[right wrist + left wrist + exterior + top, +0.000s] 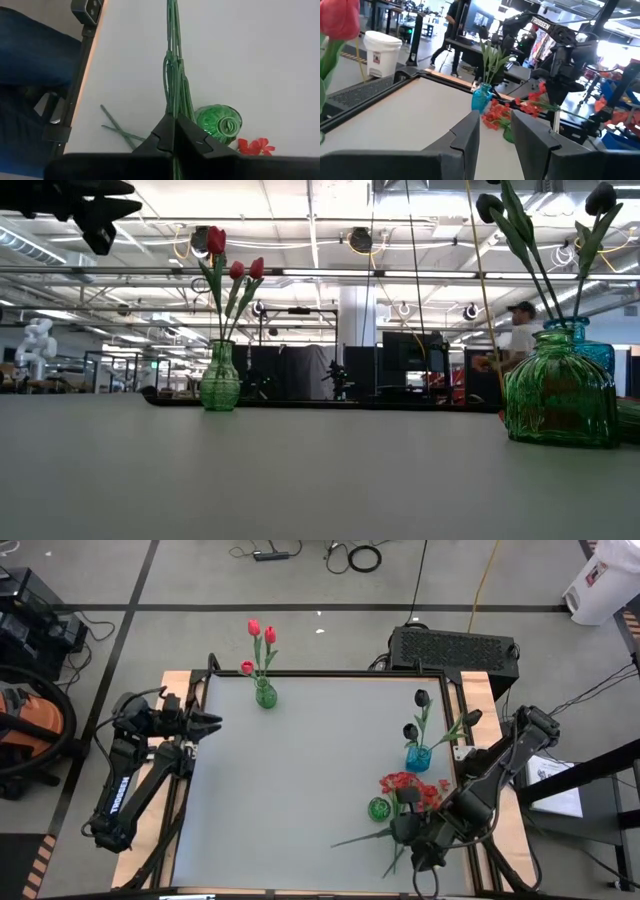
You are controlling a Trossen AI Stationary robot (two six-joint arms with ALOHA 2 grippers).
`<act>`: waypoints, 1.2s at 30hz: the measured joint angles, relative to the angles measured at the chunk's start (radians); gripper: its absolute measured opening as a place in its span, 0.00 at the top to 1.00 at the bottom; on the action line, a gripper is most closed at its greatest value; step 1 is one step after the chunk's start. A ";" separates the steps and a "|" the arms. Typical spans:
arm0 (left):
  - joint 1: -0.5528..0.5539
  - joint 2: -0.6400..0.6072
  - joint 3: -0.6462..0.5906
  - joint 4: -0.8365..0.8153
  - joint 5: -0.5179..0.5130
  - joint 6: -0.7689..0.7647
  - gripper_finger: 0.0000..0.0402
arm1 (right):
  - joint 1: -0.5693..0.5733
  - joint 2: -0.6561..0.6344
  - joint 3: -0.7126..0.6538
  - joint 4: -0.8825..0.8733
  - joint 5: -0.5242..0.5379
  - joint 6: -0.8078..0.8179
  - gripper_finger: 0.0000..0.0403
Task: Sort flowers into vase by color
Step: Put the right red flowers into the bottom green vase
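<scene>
Green wire-like stems run straight out from between the closed fingers of the right gripper [175, 131], which pinch the bushy red bunch [408, 788] partway along its stems [175, 75], well above the near right part of the worktop [300, 770]. The blossoms hang just beside an empty squat green vase [379, 808], and two stem ends of other red flowers lie flat on the worktop near that edge.

Artificial flowers like these should be very light, so weight is no concern. The stems look thin and springy, likely to bend and swing rather than stay rigid, and the top-heavy blossom end will probably droop. A hold on the gathered stems, closer to the blossoms than to the tips, seems best for steering the free ends into the vase's narrow neck.

Elsewhere, three red tulips [259, 638] stand in a tall green vase [265, 694] at the far left of the worktop, and black tulips [416, 715] stand in a blue vase [418, 757] at the right. The left gripper [208, 724] waits at the left edge, its fingers [467, 137] parted and holding nothing.
</scene>
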 joint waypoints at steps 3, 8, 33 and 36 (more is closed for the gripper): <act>0.000 0.000 0.000 0.021 0.001 -0.002 0.71 | -0.004 0.000 0.000 0.000 0.000 0.000 1.00; -0.030 0.005 0.000 0.144 -0.002 -0.010 0.71 | -0.004 0.000 0.000 -0.001 0.000 -0.007 1.00; -0.747 0.728 0.144 0.627 -0.415 0.230 0.71 | -0.008 0.000 0.000 -0.035 0.000 0.004 1.00; -0.878 0.765 0.200 0.583 -0.550 0.285 0.71 | -0.008 0.000 0.000 -0.034 0.000 0.005 1.00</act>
